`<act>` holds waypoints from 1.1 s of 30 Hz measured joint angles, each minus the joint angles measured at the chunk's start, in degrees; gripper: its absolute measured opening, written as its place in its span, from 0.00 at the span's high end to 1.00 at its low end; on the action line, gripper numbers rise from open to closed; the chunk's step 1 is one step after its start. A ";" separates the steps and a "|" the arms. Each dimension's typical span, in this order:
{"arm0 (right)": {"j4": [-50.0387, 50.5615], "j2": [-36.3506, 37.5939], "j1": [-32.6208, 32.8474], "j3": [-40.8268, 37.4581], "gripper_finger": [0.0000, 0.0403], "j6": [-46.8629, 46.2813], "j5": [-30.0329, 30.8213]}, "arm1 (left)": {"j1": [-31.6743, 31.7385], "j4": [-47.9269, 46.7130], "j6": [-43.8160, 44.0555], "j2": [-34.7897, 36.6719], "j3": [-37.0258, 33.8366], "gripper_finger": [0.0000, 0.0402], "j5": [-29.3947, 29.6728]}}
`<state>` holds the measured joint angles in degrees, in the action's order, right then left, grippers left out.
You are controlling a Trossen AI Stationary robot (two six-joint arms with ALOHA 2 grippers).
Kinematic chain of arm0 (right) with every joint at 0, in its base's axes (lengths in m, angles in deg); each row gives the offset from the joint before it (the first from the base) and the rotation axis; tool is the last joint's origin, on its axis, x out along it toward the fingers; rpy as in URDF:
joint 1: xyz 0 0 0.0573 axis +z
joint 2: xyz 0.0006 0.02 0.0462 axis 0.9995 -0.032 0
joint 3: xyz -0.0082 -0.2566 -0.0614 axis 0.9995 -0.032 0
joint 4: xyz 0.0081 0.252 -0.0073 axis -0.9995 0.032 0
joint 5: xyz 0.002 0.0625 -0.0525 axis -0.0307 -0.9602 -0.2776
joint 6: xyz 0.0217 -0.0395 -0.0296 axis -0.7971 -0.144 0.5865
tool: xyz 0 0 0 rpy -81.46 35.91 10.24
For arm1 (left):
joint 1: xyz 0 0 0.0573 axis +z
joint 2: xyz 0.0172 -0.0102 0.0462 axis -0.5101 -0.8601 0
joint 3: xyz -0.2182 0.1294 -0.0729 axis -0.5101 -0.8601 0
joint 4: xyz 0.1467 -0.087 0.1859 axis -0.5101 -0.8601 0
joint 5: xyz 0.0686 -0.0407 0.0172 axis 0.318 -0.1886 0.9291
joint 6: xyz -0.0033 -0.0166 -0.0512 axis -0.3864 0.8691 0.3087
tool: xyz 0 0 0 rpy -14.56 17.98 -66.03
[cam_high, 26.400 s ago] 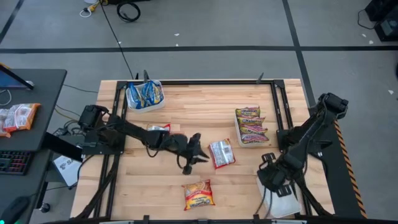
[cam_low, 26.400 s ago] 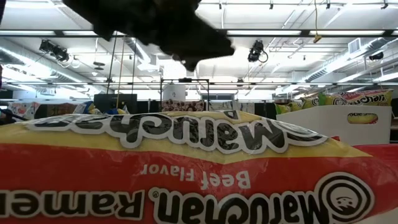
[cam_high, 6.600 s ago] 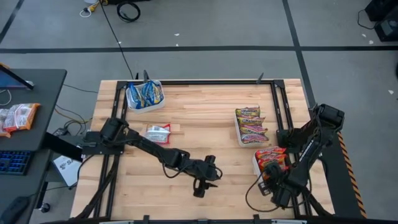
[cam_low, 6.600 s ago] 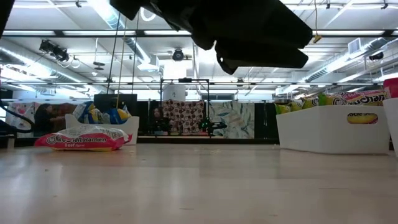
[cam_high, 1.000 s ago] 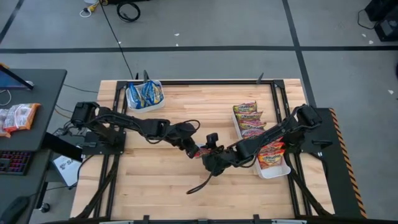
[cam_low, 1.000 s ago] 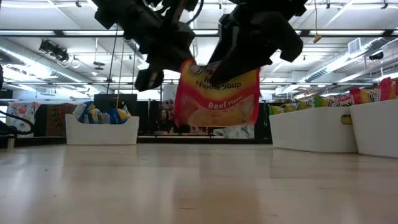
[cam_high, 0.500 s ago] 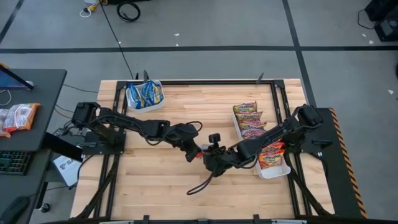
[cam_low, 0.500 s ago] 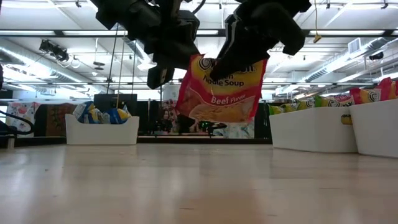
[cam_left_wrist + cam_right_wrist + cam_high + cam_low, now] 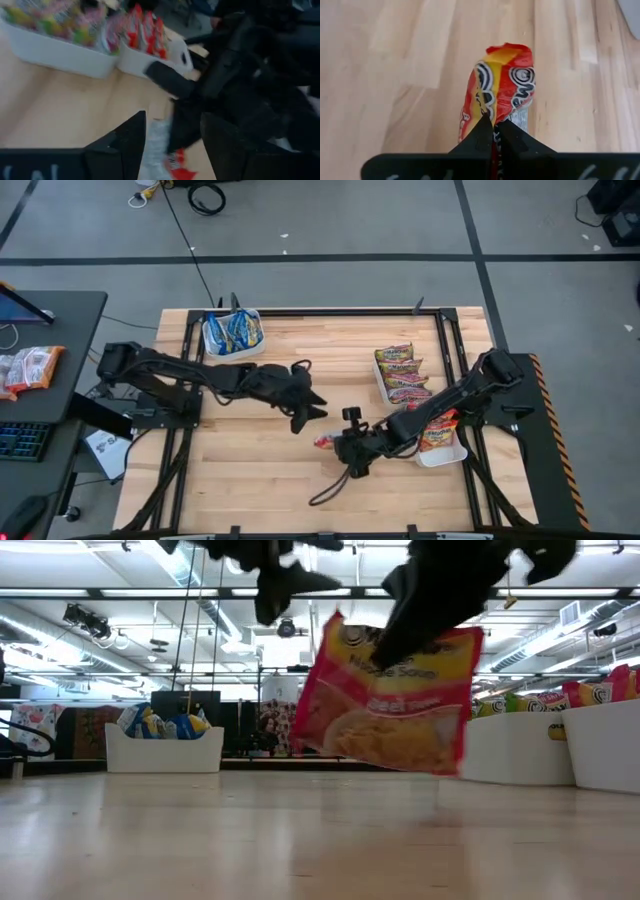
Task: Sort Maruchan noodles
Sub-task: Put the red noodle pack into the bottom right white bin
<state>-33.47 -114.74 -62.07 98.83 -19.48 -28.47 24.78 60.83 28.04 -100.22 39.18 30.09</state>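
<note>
An orange-red Maruchan noodle packet (image 9: 395, 705) hangs in the air over the table's middle, with my right gripper (image 9: 342, 446) shut on it; the packet (image 9: 499, 82) also shows past the fingers in the right wrist view. My left gripper (image 9: 308, 414) stands open a little to the packet's far-left, apart from it, and its wrist view looks between its fingers (image 9: 135, 135) at the right arm. Other packets sit in white trays: blue-yellow (image 9: 232, 331), yellow-green (image 9: 400, 377) and orange-red (image 9: 437, 433). My right gripper pinches the packet between its two fingers at its upper edge (image 9: 493, 114), coming from the table's right and slanting down. The packet is lifted clear of the table and hangs tilted below the fingers, its printed face (image 9: 400, 690) turned toward the near edge.
The blue-yellow tray stands at the far left and the two other trays along the right side. A black cable (image 9: 330, 488) trails on the wood below the right gripper. Bare wood (image 9: 250, 470) lies in the near left part. A black frame rail (image 9: 330, 311) runs along the far edge.
My left gripper has drawn back from the packet toward the table's far-left and now stands apart from it. My right gripper has carried the packet toward the near edge and a little lower. The packet has tilted further.
</note>
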 joint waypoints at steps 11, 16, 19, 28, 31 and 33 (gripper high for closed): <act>2.41 10.15 11.94 0.02 0.98 -9.38 0.02 | -14.11 1.50 -3.34 -0.18 -0.23 0.56 20.80; 3.66 12.82 15.72 0.02 0.97 -8.70 -0.05 | -18.37 1.91 -5.34 -0.25 -0.22 0.57 29.44; 4.21 14.57 18.06 0.02 0.97 -7.75 -0.01 | -20.66 1.69 -7.12 -0.25 -0.22 0.57 31.04; 12.42 22.89 22.16 0.02 0.98 -16.25 0.21 | -25.97 3.61 -11.86 -0.25 -0.22 0.57 35.47; 14.66 24.68 22.52 0.02 0.98 -18.52 -1.81 | -26.23 4.05 -11.46 -0.25 -0.22 0.57 35.49; 16.77 25.76 23.06 0.02 0.98 -19.61 -2.93 | -26.25 3.12 -11.89 -0.25 -0.22 0.57 34.80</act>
<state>-16.70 -88.98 -39.01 98.84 -39.08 -31.40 -1.47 63.95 16.16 -100.46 38.96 64.90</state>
